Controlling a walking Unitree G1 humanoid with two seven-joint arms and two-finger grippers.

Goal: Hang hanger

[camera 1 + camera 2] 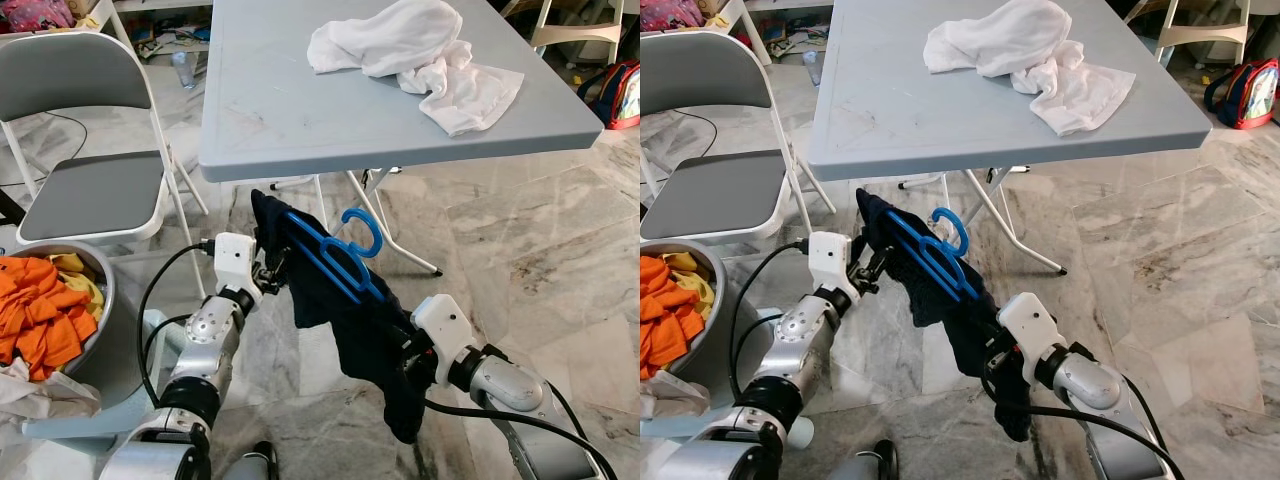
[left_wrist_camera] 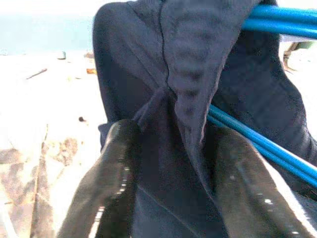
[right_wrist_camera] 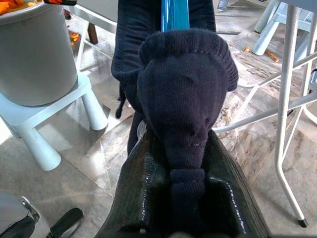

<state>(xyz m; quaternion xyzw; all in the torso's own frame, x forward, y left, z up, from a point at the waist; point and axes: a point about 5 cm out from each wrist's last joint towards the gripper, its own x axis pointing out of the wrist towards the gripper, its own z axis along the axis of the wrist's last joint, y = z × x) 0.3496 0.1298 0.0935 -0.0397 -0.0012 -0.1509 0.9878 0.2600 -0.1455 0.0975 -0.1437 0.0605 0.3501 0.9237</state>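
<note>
Left tool [image 1: 272,262] open & right tool [image 1: 408,352] clamped on dark garment [image 1: 360,335] draped over blue hanger [image 1: 338,255]

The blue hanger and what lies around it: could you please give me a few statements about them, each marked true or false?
1. A dark garment is draped on the blue hanger. True.
2. Both grippers grip the garment, the left gripper at one end and the right gripper at the other. False: only the right gripper grips it; the left gripper is open.
3. The hanger hangs from the table's edge. False: it is held in the air below the grey table.
4. The cloth on the table is orange. False: the cloth is white; orange clothes lie in the basin.
5. A folding chair stands on the robot's left. True.
</note>
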